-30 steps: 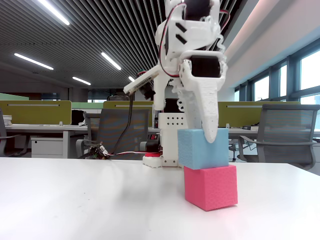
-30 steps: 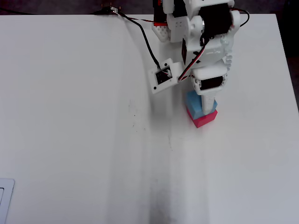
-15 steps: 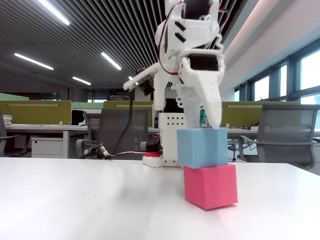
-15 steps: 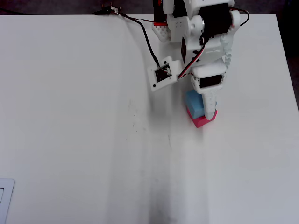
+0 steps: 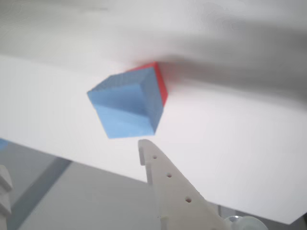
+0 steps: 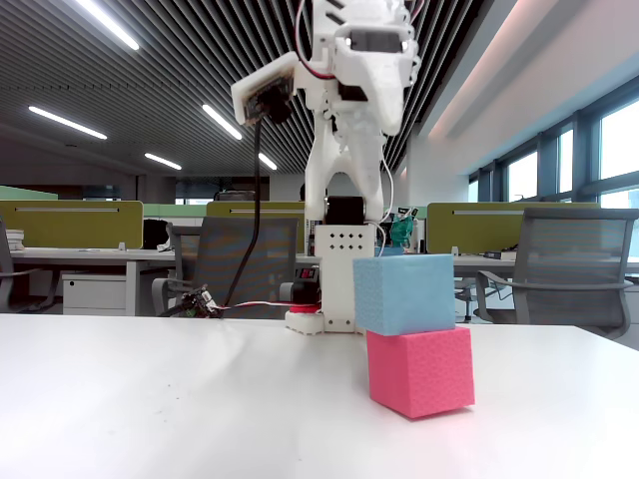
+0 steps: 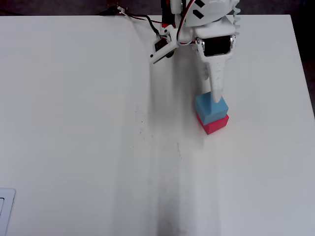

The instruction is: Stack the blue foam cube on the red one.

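Observation:
The blue foam cube [image 6: 404,292] rests on top of the red one [image 6: 419,371], shifted slightly to the left of it, on the white table [image 6: 180,399]. From overhead the blue cube [image 7: 209,109] covers most of the red cube [image 7: 217,125]. My gripper [image 6: 346,208] hangs open well above and behind the stack, touching nothing. In the overhead view its long white finger [image 7: 215,83] points at the blue cube. The wrist view shows the blue cube [image 5: 127,108] with a red sliver [image 5: 161,82] behind it, and one finger [image 5: 165,184] below.
The arm's base [image 6: 337,274] and its black cable [image 7: 142,20] sit at the table's far edge. Office chairs [image 6: 564,264] and desks stand beyond the table. A small pale object [image 7: 5,209] lies at the lower left corner of the overhead view.
My gripper has let go of the blue cube, risen and pulled back toward the base. The blue cube stays on the red one.

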